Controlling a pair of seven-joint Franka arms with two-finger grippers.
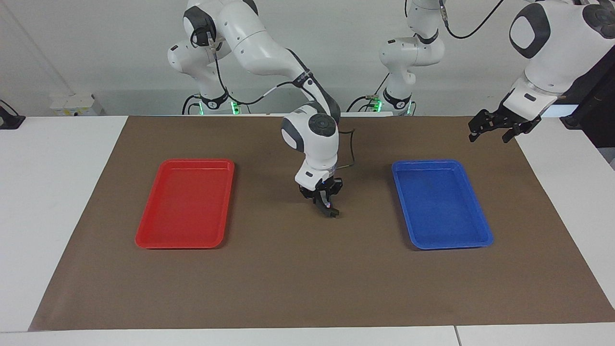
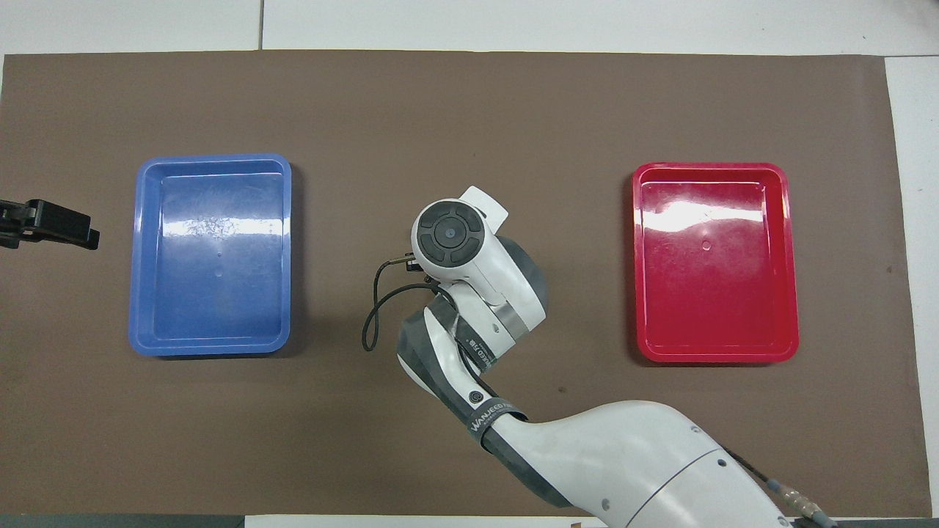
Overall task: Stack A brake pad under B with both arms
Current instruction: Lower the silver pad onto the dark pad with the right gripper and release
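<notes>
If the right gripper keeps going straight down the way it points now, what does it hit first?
Most likely the bare brown mat: the right gripper points down between the red tray and blue tray, though a small dark object at its tips is unclear.

Hidden in the overhead view under its own wrist: right gripper (image 1: 326,204). Something small and dark at its fingertips, too small to identify. Cut off by the overhead view's edge: left gripper (image 2: 51,224). No telling whether its fingers are open. Neither brake piece recognisable anywhere.

right claw (image 1: 326,204) low, pointing down | left claw (image 1: 495,126) raised, waiting
</notes>
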